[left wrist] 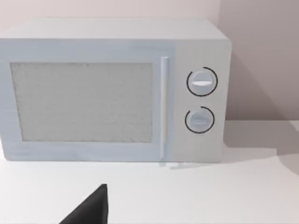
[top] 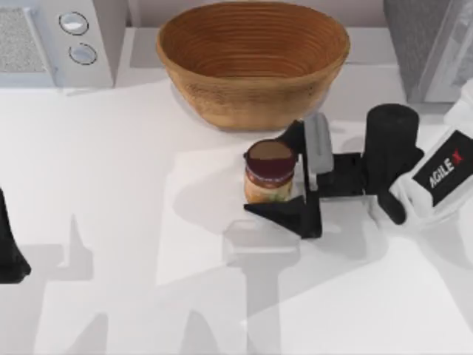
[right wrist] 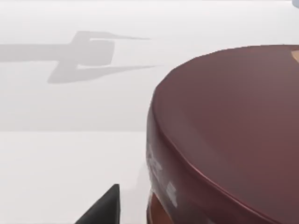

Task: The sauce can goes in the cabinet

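glossy and dark maroon, the round lid of the sauce can (right wrist: 229,135) looms closest in the right wrist view, its rim smoothly bevelled above a sliver of orange label, with one matte black fingertip (right wrist: 100,207) beside it. from above, the sauce can (top: 269,172) is a small upright cylinder with a yellow-orange label, standing on the smooth white table (top: 111,185) just in front of the woven basket (top: 253,59), a wide oval bowl of ribbed brown coils. the right hand (top: 274,174) reaches in from the table's right side, its angular black fingers spread open on either side of the can, one between can and basket, the other on the near side; they look close to the can, though whether they touch it is hard to tell. the cabinet (top: 425,44) sits at the far right corner, grey and speckled with a pale framed panel, well apart from the can. the left hand (top: 9,248) is parked at the table's left edge, and i cannot tell how its fingers stand; its wrist view faces the boxy white microwave (left wrist: 112,91) with a mesh-textured door, a slim vertical handle and two round knobs.
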